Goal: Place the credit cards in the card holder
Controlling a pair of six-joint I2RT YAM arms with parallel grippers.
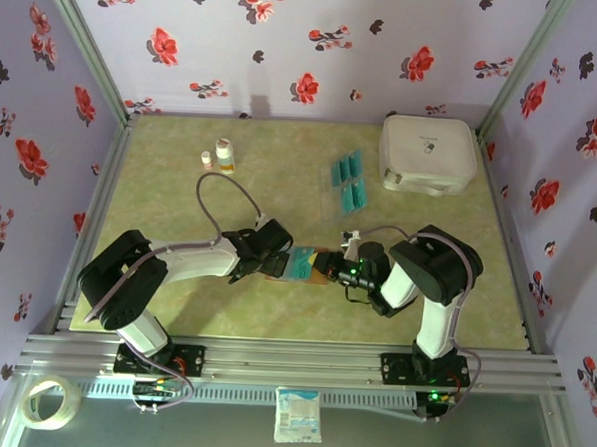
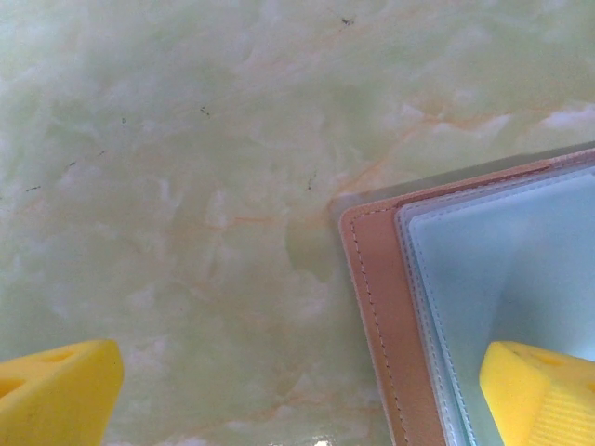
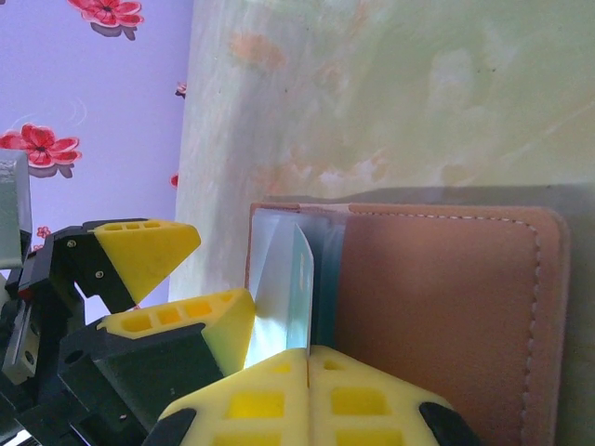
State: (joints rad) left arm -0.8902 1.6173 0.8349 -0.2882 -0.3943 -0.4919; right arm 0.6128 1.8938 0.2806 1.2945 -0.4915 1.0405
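Though hazy, card (image 3: 297,279) in right gripper (image 3: 307,357)

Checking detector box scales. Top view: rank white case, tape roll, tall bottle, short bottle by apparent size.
1. white case, clearly largest.
2. tape roll; it sits off the table, so depth may skew this.
3. tall bottle.
4. short bottle, clearly smaller.

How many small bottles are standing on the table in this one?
2. Both stand side by side on the table, far left: the smaller bottle left of the taller white-capped bottle. More could be hidden from the camera.
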